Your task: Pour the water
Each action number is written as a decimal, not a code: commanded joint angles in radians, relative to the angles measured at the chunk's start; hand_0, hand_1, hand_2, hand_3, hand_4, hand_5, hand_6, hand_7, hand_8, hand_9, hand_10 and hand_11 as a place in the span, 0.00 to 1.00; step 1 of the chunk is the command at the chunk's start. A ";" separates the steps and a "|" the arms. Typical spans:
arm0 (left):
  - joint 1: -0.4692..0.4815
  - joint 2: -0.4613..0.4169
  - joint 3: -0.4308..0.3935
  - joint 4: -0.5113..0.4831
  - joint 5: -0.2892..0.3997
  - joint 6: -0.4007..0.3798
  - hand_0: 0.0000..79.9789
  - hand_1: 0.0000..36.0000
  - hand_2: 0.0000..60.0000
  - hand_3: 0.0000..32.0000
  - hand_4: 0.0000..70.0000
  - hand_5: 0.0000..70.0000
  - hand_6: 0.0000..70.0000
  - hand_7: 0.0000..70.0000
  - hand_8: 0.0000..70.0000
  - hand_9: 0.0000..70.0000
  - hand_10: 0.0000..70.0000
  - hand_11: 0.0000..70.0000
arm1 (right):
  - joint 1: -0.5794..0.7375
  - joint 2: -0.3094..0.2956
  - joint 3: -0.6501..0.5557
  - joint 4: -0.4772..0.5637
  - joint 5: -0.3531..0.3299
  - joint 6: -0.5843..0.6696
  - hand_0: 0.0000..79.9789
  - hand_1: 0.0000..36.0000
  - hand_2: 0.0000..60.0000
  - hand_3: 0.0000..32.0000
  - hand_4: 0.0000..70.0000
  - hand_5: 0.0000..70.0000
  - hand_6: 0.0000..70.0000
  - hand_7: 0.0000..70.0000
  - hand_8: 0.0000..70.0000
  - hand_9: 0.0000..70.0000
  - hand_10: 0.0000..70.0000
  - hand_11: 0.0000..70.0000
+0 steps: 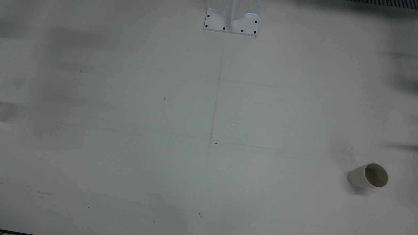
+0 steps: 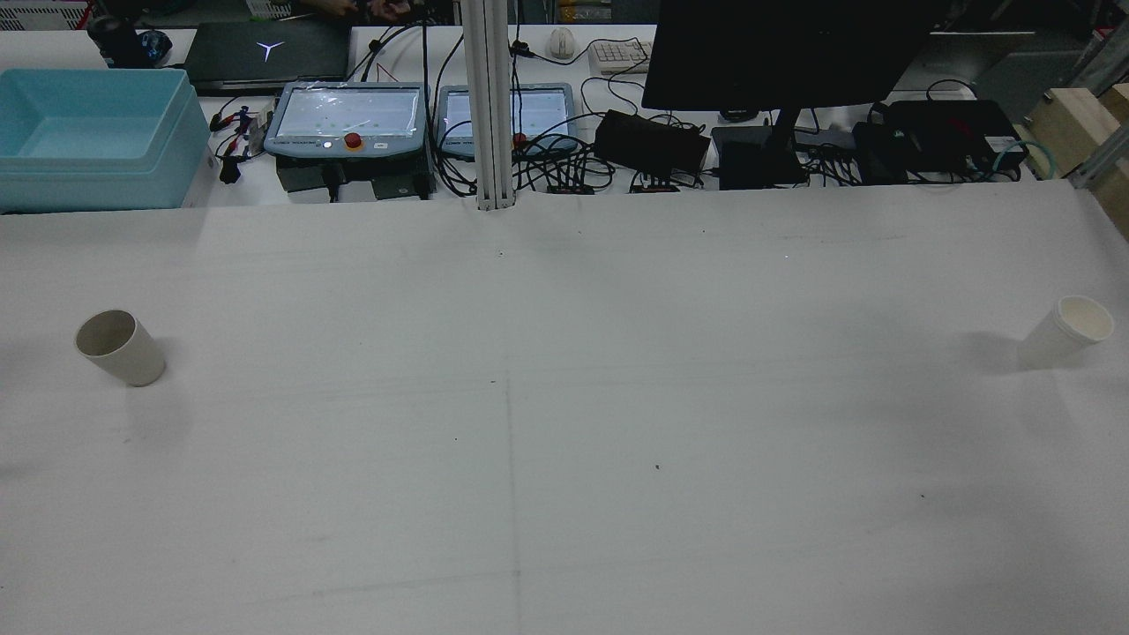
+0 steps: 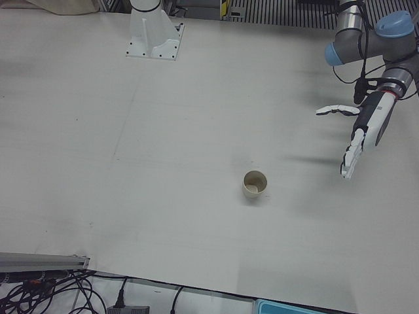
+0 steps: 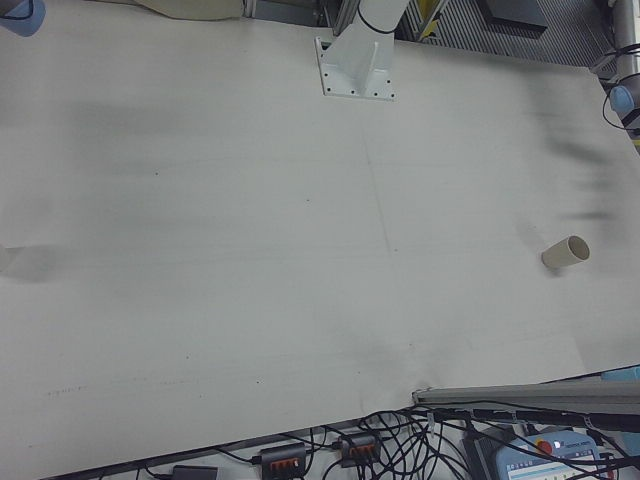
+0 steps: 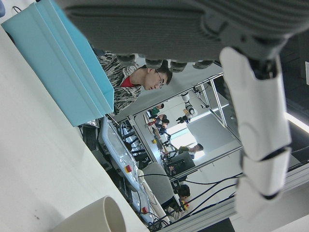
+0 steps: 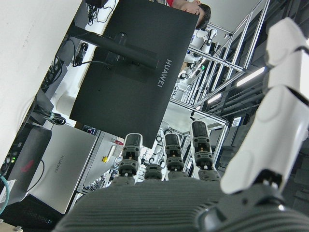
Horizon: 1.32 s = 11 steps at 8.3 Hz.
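Observation:
A beige paper cup (image 2: 119,347) stands upright on the table's left side in the rear view; it also shows in the front view (image 1: 368,175), the left-front view (image 3: 255,184) and the right-front view (image 4: 566,252). A white cup (image 2: 1065,331) stands near the right edge. My left hand (image 3: 359,140) is open and empty, hovering above the table to the side of the beige cup and well apart from it. The left hand view shows its palm (image 5: 193,29) and the cup's rim (image 5: 94,217). My right hand (image 6: 193,193) shows only in its own view, with its fingers apart and nothing in it.
A white post base (image 1: 232,18) is bolted at the robot's edge of the table. Beyond the far edge stand a blue bin (image 2: 93,137), two teach pendants (image 2: 348,119), a black monitor (image 2: 785,48) and cables.

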 commanded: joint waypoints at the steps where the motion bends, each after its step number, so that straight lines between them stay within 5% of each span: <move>1: 0.156 -0.119 0.223 -0.130 -0.111 0.107 0.56 0.33 0.15 0.58 0.00 0.00 0.00 0.00 0.00 0.00 0.00 0.00 | -0.073 0.014 0.002 0.000 0.009 -0.018 0.58 0.39 0.37 0.00 0.23 0.34 0.19 0.28 0.04 0.09 0.18 0.28; 2: 0.227 -0.177 0.311 -0.168 -0.154 0.107 0.57 0.34 0.15 0.59 0.00 0.00 0.00 0.00 0.00 0.00 0.00 0.00 | -0.080 0.014 0.008 -0.001 0.012 -0.018 0.59 0.41 0.36 0.00 0.24 0.35 0.19 0.28 0.04 0.09 0.18 0.28; 4: 0.258 -0.196 0.319 -0.156 -0.205 0.107 0.57 0.37 0.19 0.00 0.00 0.00 0.00 0.00 0.00 0.00 0.00 0.00 | -0.081 0.014 0.005 -0.041 0.026 -0.048 0.60 0.45 0.36 0.00 0.26 0.39 0.22 0.32 0.05 0.10 0.16 0.26; 7: 0.272 -0.283 0.379 -0.116 -0.210 0.105 0.61 0.58 0.36 0.00 0.00 0.00 0.00 0.00 0.00 0.00 0.00 0.00 | -0.084 0.014 0.002 -0.041 0.032 -0.061 0.61 0.49 0.37 0.00 0.19 0.49 0.23 0.36 0.08 0.15 0.20 0.31; 11: 0.366 -0.349 0.439 -0.105 -0.244 0.107 0.57 0.45 0.33 0.00 0.00 0.00 0.00 0.00 0.00 0.00 0.00 0.00 | -0.091 0.014 0.001 -0.041 0.032 -0.070 0.61 0.49 0.37 0.00 0.17 0.51 0.22 0.36 0.08 0.15 0.19 0.30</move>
